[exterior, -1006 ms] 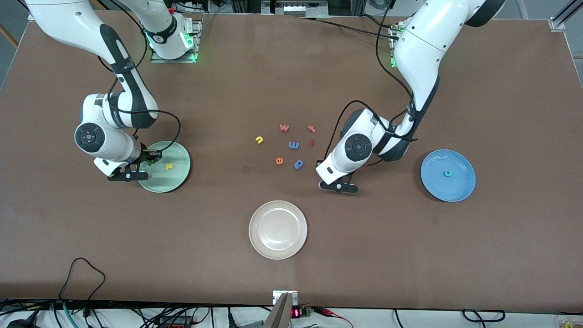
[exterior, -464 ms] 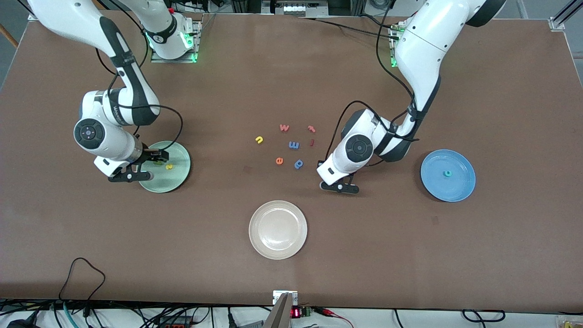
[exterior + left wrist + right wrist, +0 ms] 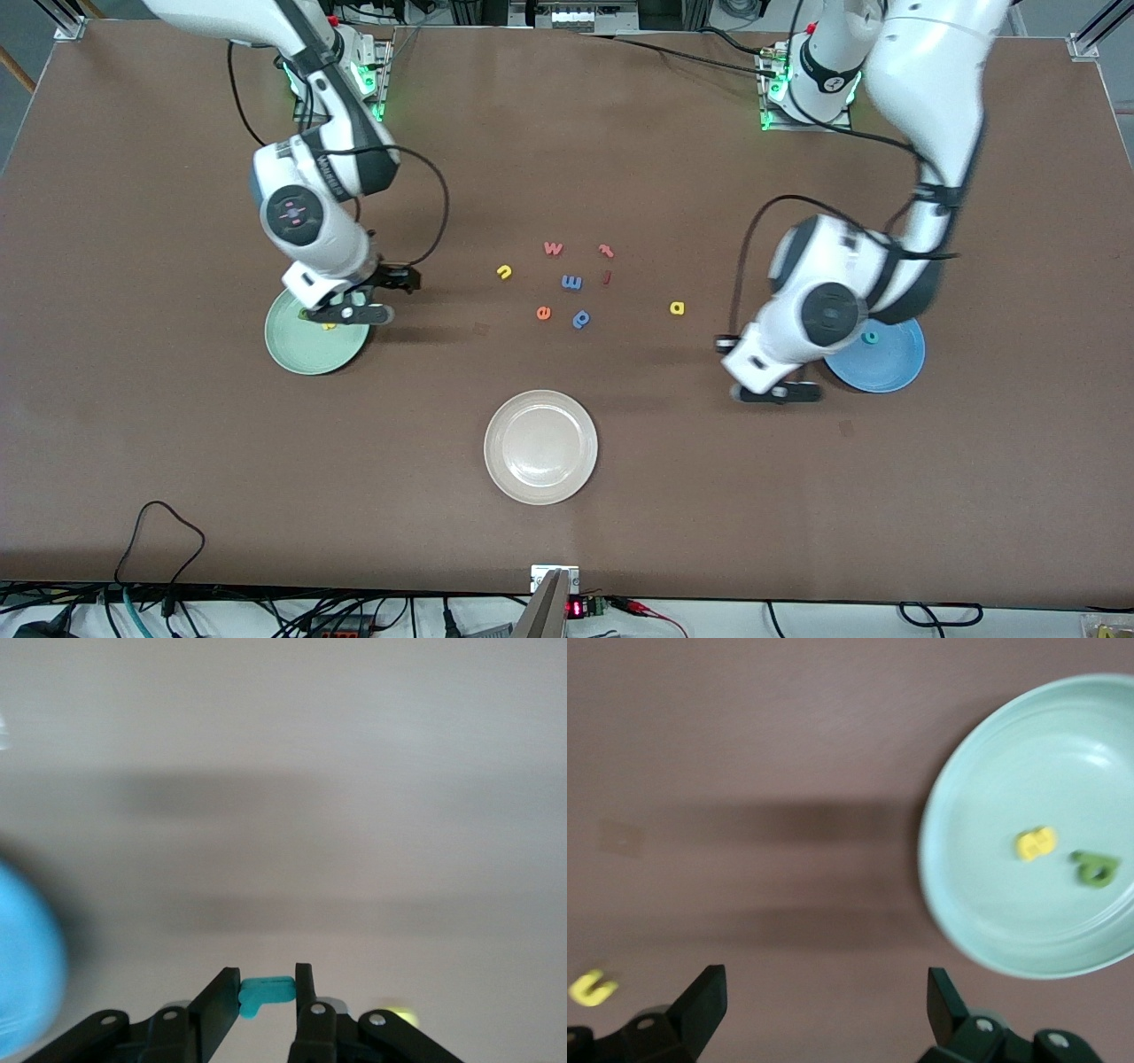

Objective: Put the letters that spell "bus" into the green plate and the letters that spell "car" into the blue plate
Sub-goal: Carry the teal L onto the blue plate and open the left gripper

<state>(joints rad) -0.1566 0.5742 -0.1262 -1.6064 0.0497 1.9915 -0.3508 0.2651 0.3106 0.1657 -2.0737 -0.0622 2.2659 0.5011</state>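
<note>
left end effector is clamped on the teal r, above the worktop just beside the blue plate, which holds the teal c. right end effector is spread wide and empty, beside the green plate holding the yellow s and green b. yellow u and yellow a lie on the worktop.

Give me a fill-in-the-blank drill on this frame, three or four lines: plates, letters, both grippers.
1. The left gripper is shut on a teal ____.
2. The green plate holds a yellow s and a dark green ____.
3. The right gripper is ____, holding nothing.
4. The teal c lies in the ____ plate.

Missing words: r; b; open; blue
</note>
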